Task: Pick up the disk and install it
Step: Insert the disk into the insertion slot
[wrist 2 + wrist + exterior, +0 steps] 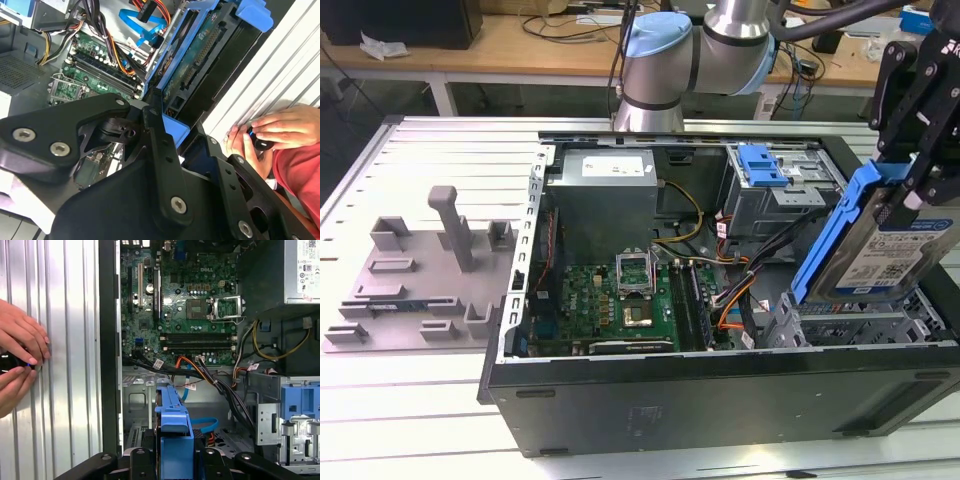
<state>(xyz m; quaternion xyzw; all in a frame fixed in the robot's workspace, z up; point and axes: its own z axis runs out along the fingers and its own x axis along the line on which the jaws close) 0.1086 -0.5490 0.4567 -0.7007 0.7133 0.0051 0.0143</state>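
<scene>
Grip first: in the exterior view we see the gripper [910,185] clamped on the upper end of the disk [900,255]. The disk hangs tilted, label outward, just above the drive cage [860,325] of the open computer case [720,400], on the exterior view's right. We judge it dense for its size, rigid and sensitive to knocks. Its blue bracket [835,235] is plastic and may flex, so a hold across the bracket's rails suits it better than one on the label face.

In the second wrist view the fingers [160,145] pinch the bracket [175,131]. The disk's bare circuit board [197,55] faces us, a surface we would not press. A person's hands [272,130] rest on the slatted table [280,65] beside the case.

In the first wrist view the bracket's edge [172,422] stands between the fingers, over the cage [140,400] and near the motherboard [185,310].
</scene>
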